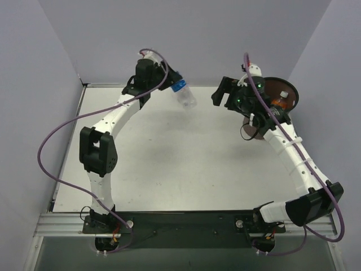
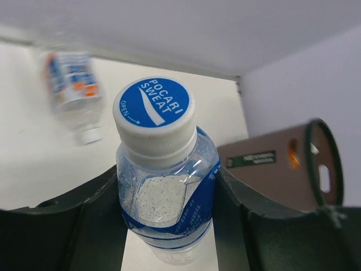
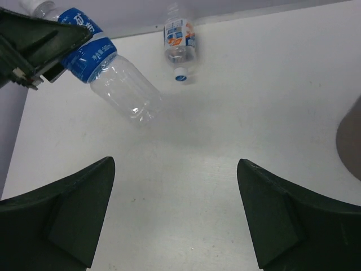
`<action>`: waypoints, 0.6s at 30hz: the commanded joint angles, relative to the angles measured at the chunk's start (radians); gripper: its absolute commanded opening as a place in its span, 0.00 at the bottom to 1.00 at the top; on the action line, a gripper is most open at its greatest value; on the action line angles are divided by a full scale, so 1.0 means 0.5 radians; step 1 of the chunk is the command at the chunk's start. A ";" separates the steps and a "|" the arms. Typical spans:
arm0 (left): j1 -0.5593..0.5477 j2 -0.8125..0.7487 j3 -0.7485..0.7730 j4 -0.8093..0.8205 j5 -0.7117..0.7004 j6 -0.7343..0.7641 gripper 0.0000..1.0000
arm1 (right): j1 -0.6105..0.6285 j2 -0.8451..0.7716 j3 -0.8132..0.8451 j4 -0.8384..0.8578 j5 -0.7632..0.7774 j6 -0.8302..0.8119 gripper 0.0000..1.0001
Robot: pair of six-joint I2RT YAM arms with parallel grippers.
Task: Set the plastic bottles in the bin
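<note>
Blue-capped bottle, clamped between the left gripper's jaws, was held aloft, likely for carrying to the bin; right gripper's jaws stood open, empty.

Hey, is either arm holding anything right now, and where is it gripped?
The left gripper holds the blue-capped, blue-labelled clear plastic bottle, clamped across its labelled shoulder just below the cap. The right gripper is open and empty.

Three plastic bottles are visible, and one bin.
</note>
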 commanded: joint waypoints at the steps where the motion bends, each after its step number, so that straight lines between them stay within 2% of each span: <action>1: -0.263 -0.043 0.387 0.189 0.043 0.477 0.36 | -0.186 -0.265 0.058 -0.101 0.058 0.271 0.84; 5: -0.530 0.156 0.767 0.326 0.055 0.530 0.34 | -0.229 -0.519 0.027 -0.273 0.502 0.296 0.83; 6: -0.564 0.205 0.911 0.358 0.067 0.527 0.33 | -0.229 -0.568 0.009 -0.301 0.761 0.314 0.83; 10: -0.733 0.438 1.249 0.456 0.071 0.652 0.29 | -0.248 -0.847 -0.135 -0.366 1.263 0.367 0.83; 13: -0.877 0.518 1.381 0.520 -0.049 0.854 0.29 | -0.251 -1.056 -0.206 -0.549 1.420 0.437 0.80; 18: -1.015 0.727 1.532 0.707 -0.162 0.917 0.29 | -0.251 -1.228 -0.332 -1.074 1.390 0.949 0.79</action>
